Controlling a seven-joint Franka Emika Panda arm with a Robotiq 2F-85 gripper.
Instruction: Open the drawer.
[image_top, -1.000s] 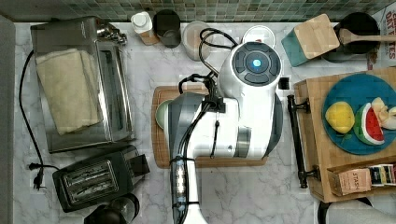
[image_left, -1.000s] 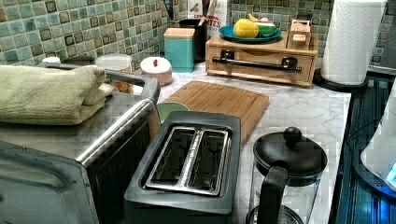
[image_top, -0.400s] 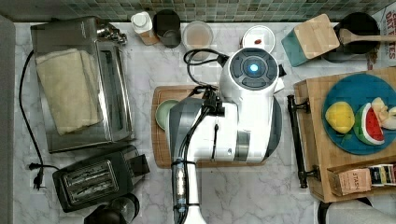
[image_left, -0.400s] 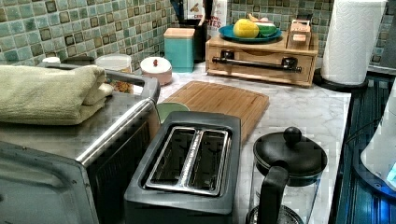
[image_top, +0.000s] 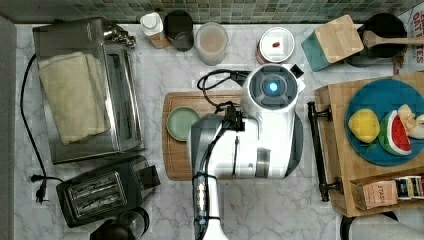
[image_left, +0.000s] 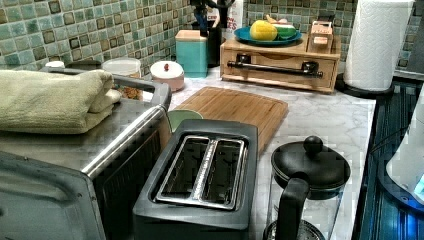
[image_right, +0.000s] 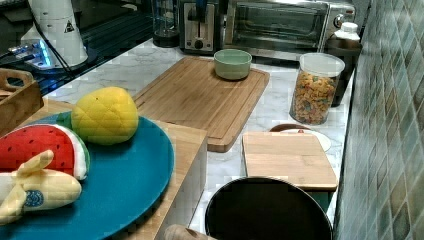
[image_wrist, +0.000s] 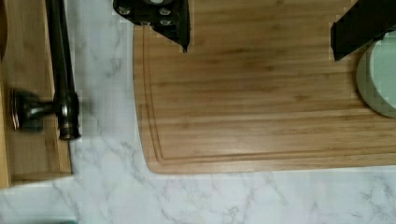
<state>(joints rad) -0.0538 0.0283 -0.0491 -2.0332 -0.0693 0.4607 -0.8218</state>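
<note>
I judge the task as not started: the drawer sits flush in its wooden box, and its black bar handle is untouched. In the wrist view my gripper hangs above the cutting board with its two fingers spread wide and nothing between them; the handle lies off to one side of it, apart. The approach, the grip and the pull all remain. The arm hides the gripper in the top view, but it is well above the table top.
</note>
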